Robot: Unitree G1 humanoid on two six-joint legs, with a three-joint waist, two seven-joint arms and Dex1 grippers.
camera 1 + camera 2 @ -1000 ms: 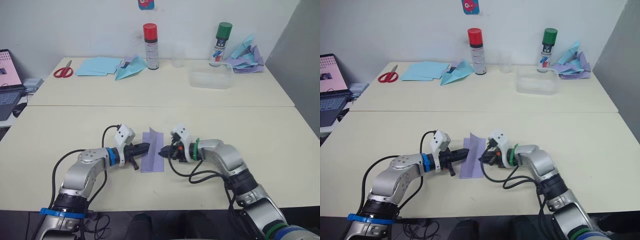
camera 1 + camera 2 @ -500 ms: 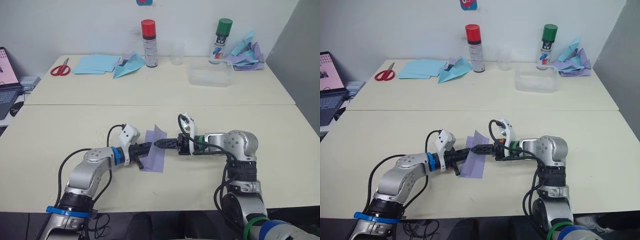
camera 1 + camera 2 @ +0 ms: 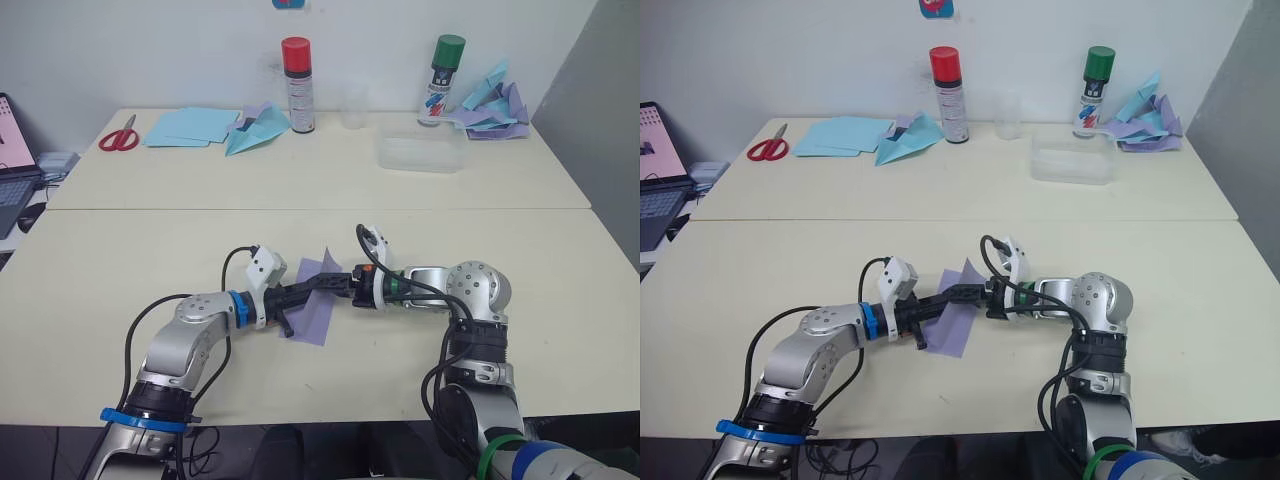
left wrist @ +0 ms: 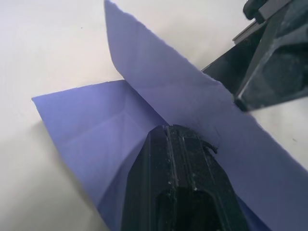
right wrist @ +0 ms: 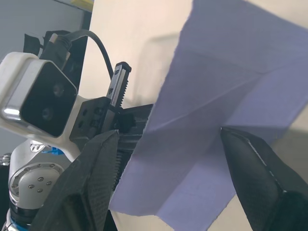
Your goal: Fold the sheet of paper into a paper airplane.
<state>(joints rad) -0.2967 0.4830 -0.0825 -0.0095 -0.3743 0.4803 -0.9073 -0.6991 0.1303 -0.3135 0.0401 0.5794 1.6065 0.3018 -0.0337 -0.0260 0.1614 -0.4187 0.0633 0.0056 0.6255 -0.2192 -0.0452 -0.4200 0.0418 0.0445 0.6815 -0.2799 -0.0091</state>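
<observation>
Tearing is the main risk: the sheet of paper (image 3: 318, 297) lies on the surface (image 3: 560, 320) directly between both claws, one flap raised. The left claw (image 3: 312, 291) presses closed fingers onto the fold, while the right claw (image 3: 336, 283) spreads its fingers wide around the raised flap; opposing pushes could rip or skew the crease. Count: one lavender sheet, two claws, two spray cans (image 3: 296, 84), one pair of scissors (image 3: 117, 136), one clear tray (image 3: 421, 155), one heap of paper planes (image 3: 488, 102).
</observation>
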